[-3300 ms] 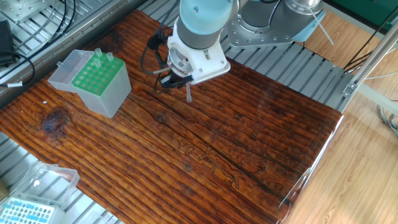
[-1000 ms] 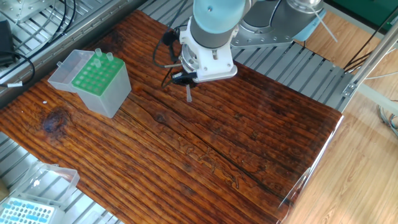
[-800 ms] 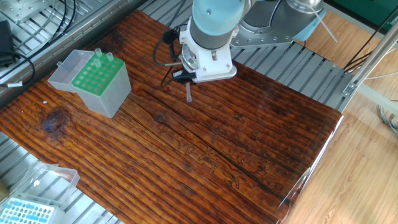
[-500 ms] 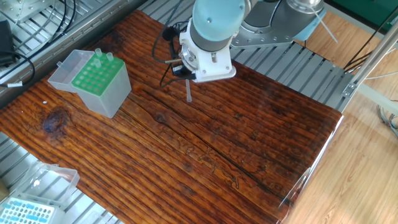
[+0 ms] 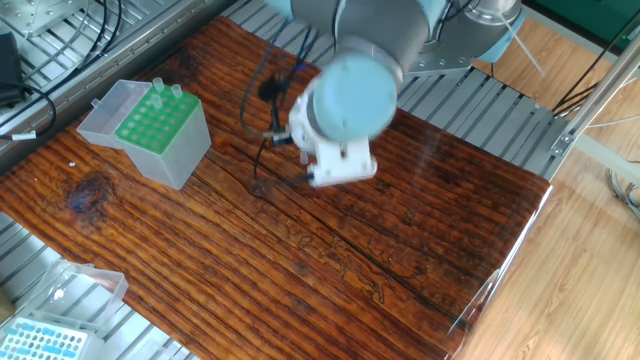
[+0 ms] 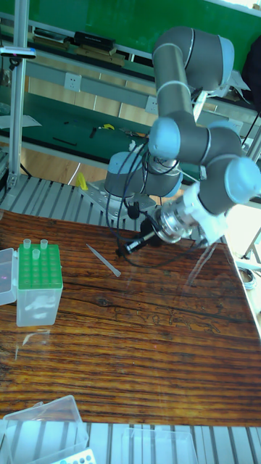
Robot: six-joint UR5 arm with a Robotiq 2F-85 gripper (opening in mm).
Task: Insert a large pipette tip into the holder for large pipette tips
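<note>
- Three tips already stand in the green grid of the holder for large pipette tips (image 5: 160, 130) in the fixed view. The blurred wrist hangs over the table (image 5: 330, 260), well apart from the holder, and hides both the jaws and the tip I'm after.
- In the tall fixed view, the large pipette tip (image 6: 104, 260) lies flat on the table between the holder and the arm. The dark gripper (image 6: 135, 245) points down just beside it. I cannot tell whether the jaws are spread or closed.
- I judge I'm in the pickup approach, with nothing grasped yet.
- Next I need to straddle the tip, pinch it, lift, turn it point-down and carry it to a free green hole.
</note>
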